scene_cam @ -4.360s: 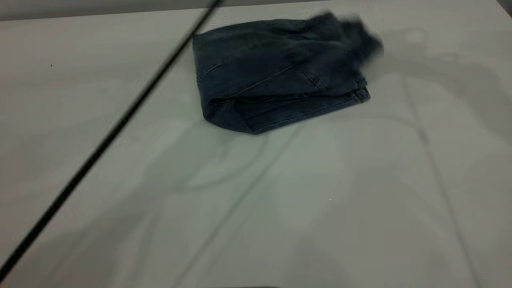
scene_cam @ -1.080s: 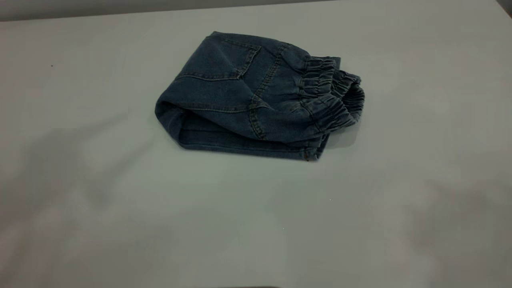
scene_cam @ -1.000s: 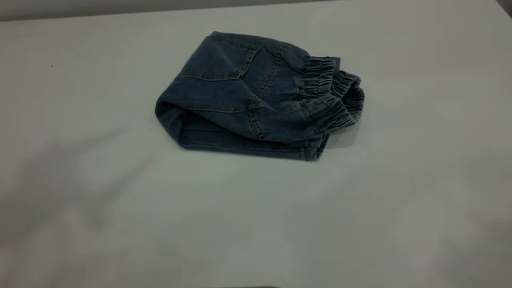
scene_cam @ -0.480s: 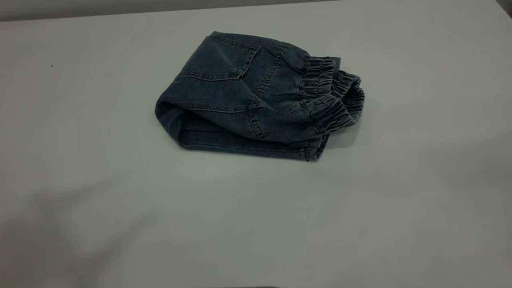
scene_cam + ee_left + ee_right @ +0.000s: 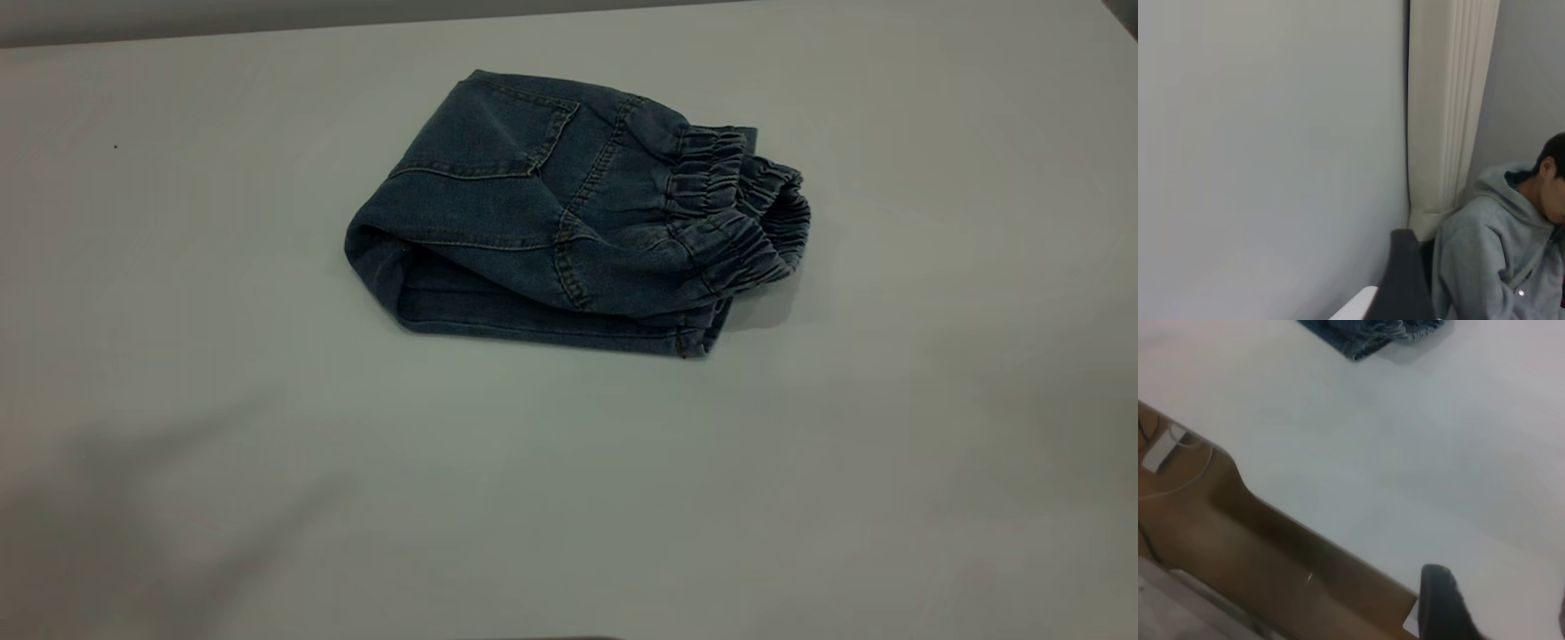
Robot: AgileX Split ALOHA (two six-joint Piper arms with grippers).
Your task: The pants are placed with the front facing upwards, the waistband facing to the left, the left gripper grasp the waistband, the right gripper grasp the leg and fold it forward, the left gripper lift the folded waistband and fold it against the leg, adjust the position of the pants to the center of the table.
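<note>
The pants lie folded into a compact blue denim bundle on the white table, slightly behind its middle. A patch pocket faces up, and the ruched waistband forms the right end. No gripper appears in the exterior view. The right wrist view catches a corner of the pants far off across the table. My right gripper is open near the table's edge, holding nothing. The left wrist view points away from the table, with only a dark part of my left gripper in it.
A person in a grey hoodie sits beside a cream curtain and a pale wall. Past the table's edge lies a brown surface with a white box and cable.
Since 4.4 s ago the pants have been moved forward and left and let go, and the black cable and gripper have left the exterior view. In the last second only shadows shifted.
</note>
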